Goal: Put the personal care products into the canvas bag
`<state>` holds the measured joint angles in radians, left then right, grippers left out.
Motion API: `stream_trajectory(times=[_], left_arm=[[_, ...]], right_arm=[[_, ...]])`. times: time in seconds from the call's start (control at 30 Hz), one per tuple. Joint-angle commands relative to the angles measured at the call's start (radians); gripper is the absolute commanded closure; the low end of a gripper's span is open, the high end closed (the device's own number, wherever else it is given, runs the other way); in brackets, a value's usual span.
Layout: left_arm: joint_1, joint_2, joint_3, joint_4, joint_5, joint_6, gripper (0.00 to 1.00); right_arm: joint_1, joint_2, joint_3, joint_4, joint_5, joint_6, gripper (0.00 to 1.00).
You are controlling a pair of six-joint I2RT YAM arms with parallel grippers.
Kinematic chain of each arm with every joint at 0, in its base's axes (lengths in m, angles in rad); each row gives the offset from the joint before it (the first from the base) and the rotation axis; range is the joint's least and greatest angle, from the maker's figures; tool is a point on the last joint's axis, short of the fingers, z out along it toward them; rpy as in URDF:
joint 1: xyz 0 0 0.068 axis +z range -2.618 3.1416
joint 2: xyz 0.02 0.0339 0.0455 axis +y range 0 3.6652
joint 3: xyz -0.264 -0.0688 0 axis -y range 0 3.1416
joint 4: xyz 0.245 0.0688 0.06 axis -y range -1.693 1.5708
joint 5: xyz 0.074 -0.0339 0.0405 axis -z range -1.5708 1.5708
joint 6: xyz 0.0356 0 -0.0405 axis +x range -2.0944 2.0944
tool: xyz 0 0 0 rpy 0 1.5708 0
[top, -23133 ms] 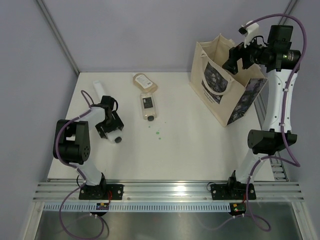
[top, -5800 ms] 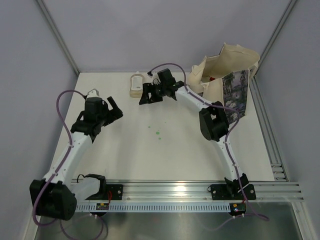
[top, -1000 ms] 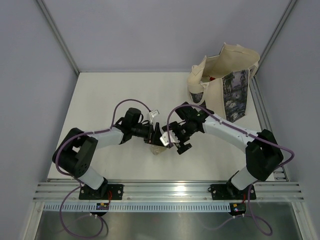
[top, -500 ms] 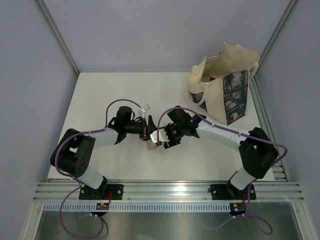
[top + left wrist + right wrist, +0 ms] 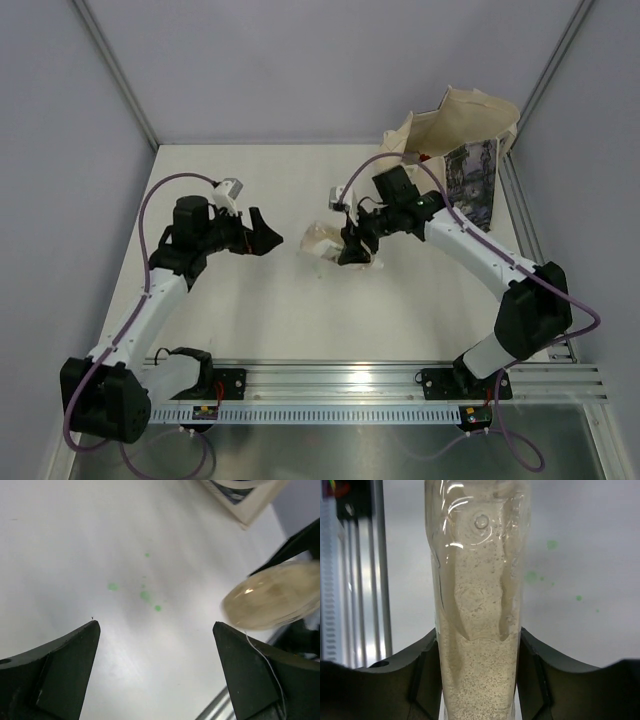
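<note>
From the top external view, the beige pouch (image 5: 322,240) is held off the worktop (image 5: 250,310) near its middle, clamped in the right gripper (image 5: 352,248). Its free end sticks out toward the left arm, so its long axis runs roughly left to right across the view. The left gripper (image 5: 265,232) hovers just beside it, fingers apart and empty, with a clear gap to the pouch. The canvas bag (image 5: 470,180) stands at the back right corner, mouth open upward and close to the right edge rail, apart from the pouch. The right gripper lies between the two.

In the left wrist view, the left gripper (image 5: 155,627) has its fingers (image 5: 60,675) spread wide over the worktop (image 5: 75,540), nothing between them. Small green specks (image 5: 145,595) dot the surface. The pouch (image 5: 272,600) shows at the right, rounded end on, and a corner of the bag (image 5: 240,495) shows at the top.

In the right wrist view, the right gripper (image 5: 477,632) pinches the pouch (image 5: 477,580) from both sides. The pouch's long axis runs straight up the frame, away from the camera. A metal rail (image 5: 362,580) lies to its left, with speckled worktop (image 5: 580,545) to its right.
</note>
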<state>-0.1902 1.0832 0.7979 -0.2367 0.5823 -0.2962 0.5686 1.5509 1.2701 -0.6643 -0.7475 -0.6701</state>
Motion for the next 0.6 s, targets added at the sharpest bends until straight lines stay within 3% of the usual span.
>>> stream_trajectory(times=[0.0, 0.03, 0.13, 0.23, 0.37, 0.57], left_arm=[[0.003, -0.117, -0.003, -0.113, -0.28, 0.091, 0.01], [0.003, -0.143, -0.017, -0.107, -0.3, 0.089, 0.01], [0.003, -0.233, -0.06, -0.11, -0.348, 0.077, 0.01], [0.003, -0.301, -0.103, -0.122, -0.364, 0.062, 0.01], [0.003, -0.362, -0.153, -0.128, -0.377, 0.028, 0.01], [0.003, -0.442, -0.207, -0.13, -0.398, 0.003, 0.01]], right_arm=[[-0.058, -0.068, 0.178, 0.172, -0.255, 0.409, 1.0], [-0.071, -0.061, 0.231, 0.196, -0.256, 0.546, 1.0], [-0.154, -0.025, 0.384, 0.249, -0.218, 0.756, 1.0], [-0.266, 0.034, 0.576, 0.236, -0.112, 0.825, 1.0], [-0.424, 0.132, 0.779, 0.23, 0.077, 0.801, 1.0], [-0.549, 0.264, 0.914, 0.209, 0.284, 0.462, 1.0]])
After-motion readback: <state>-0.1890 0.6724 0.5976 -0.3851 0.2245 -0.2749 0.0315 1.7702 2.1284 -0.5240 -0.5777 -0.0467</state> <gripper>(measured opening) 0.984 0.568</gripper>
